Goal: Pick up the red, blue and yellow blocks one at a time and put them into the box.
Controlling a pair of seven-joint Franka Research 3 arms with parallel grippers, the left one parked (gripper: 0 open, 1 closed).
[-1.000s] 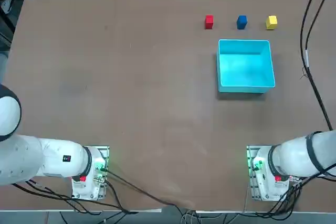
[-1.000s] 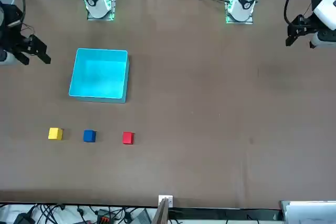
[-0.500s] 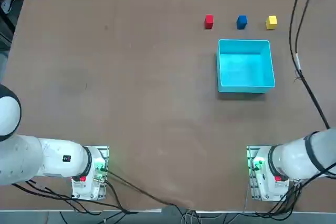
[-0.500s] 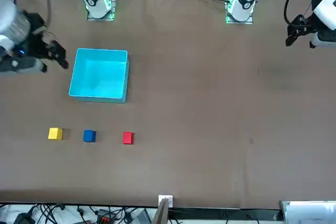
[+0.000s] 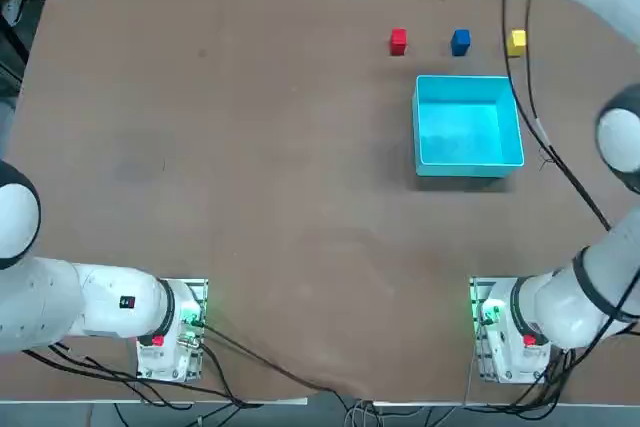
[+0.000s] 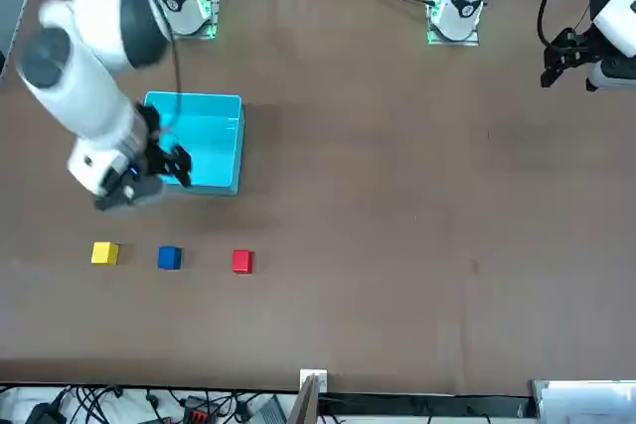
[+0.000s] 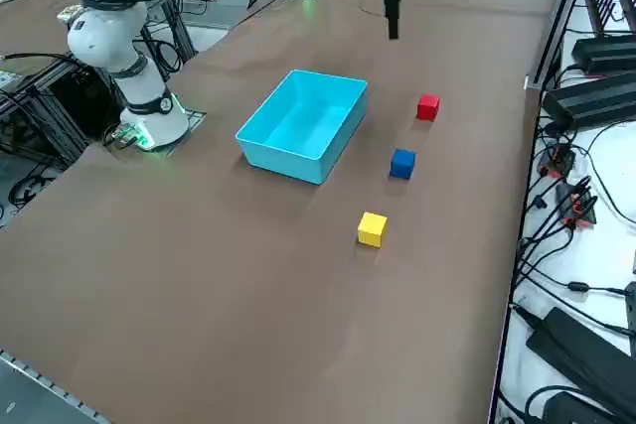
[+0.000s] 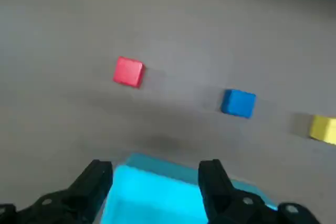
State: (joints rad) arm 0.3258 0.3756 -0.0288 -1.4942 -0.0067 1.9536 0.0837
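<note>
Above box: right gripper (image 8: 156, 179) hung over box (image 5: 468, 127), jaws spread, nothing held.
Blocks: red block (image 5: 398, 41), blue block (image 5: 460, 42), yellow block (image 5: 516, 42) lay in a row beyond box, awaiting pickup.

The table (image 5: 250, 147) has a matt brown top — smooth and even, with no shine. The box (image 5: 468, 127) looks like thin, smooth cyan plastic with a faint sheen on its floor. Beside the box, the red block (image 5: 398, 41), blue block (image 5: 460, 42) and yellow block (image 5: 517, 42) are plain, matt and smooth-faced. The right gripper (image 8: 156, 182) is matt black — its arm shell glossy white plastic.
</note>
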